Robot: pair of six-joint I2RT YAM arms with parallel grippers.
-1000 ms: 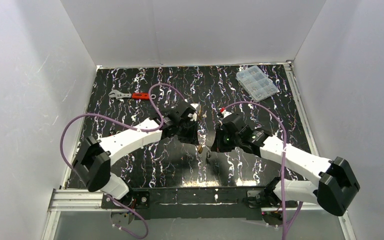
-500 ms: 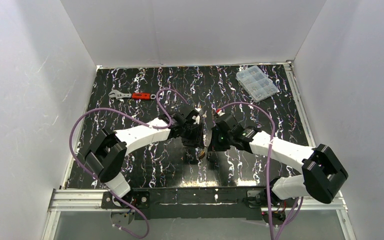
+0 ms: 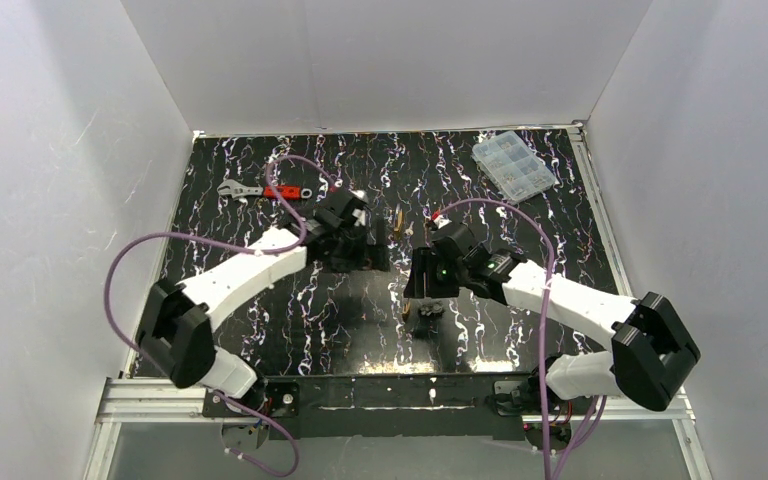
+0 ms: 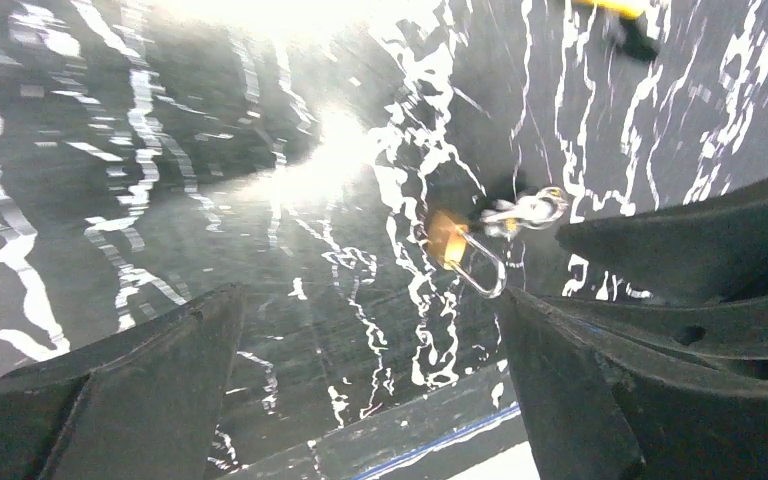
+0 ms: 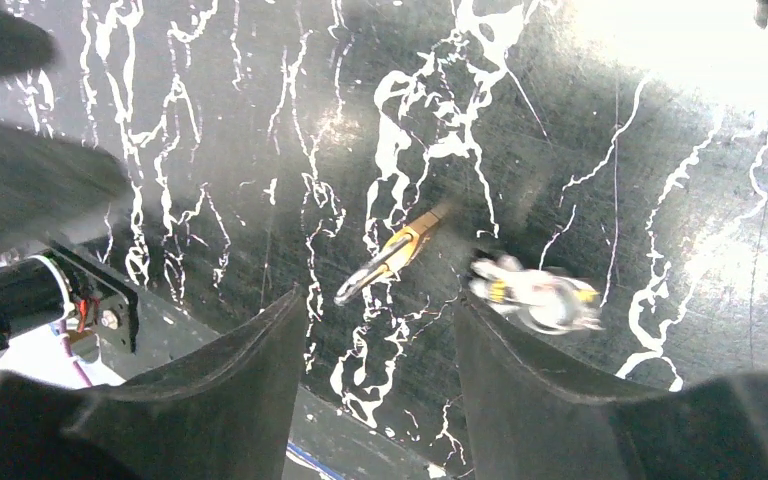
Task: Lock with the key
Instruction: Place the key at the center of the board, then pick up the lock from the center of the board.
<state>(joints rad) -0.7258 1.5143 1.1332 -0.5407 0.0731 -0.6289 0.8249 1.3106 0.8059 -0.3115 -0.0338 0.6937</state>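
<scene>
The lock [image 3: 404,309] lies on the black marbled table in front of both grippers, a brass body with a thin silver shackle. It shows in the left wrist view as the lock [image 4: 449,239] and edge-on in the right wrist view as the lock [image 5: 398,250]. The key [image 3: 427,317] on its ring rests just right of it; the lock shows clearly, while the key [image 5: 537,292] is blurred. Whether the key sits in the lock cannot be told. My left gripper [image 3: 373,248] [image 4: 370,300] is open and empty, behind the lock. My right gripper [image 3: 424,277] [image 5: 380,298] is open and empty just above it.
A red-handled wrench [image 3: 265,190] lies at the back left. A clear compartment box [image 3: 513,165] stands at the back right. A small yellow-tan object [image 3: 401,222] lies between the two wrists. White walls close three sides and a metal rail [image 3: 400,395] runs along the front.
Both grippers have gone from shut to open. The lock and key, held up between them before, now lie on the table. The left arm has drawn back and to the left.
</scene>
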